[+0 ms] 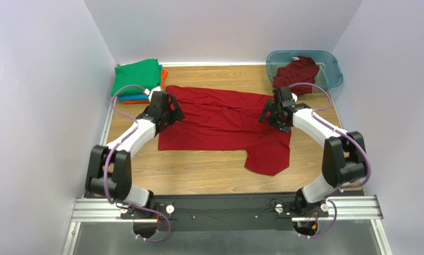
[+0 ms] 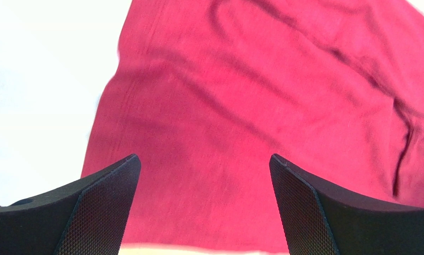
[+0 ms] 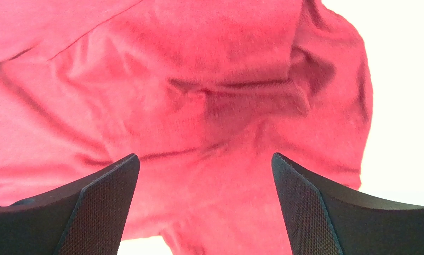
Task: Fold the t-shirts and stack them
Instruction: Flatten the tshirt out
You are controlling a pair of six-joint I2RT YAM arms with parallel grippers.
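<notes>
A dark red t-shirt [image 1: 219,119] lies spread across the middle of the wooden table, with one part hanging toward the near right. My left gripper [image 1: 177,112] hovers open over its left edge, and the left wrist view shows red cloth [image 2: 225,106] below the open left gripper [image 2: 204,159] with nothing between the fingers. My right gripper [image 1: 264,116] stands open over the shirt's wrinkled right part [image 3: 214,101]; the right gripper [image 3: 205,159] is empty too. At the back left sits a folded stack, with the green t-shirt [image 1: 137,77] on top of the blue [image 1: 130,98] and orange [image 1: 164,74] ones.
A translucent teal tub [image 1: 332,70] stands at the back right corner with a second dark red t-shirt [image 1: 296,71] crumpled in it and spilling over its front rim. White walls close in the table on the left, back and right.
</notes>
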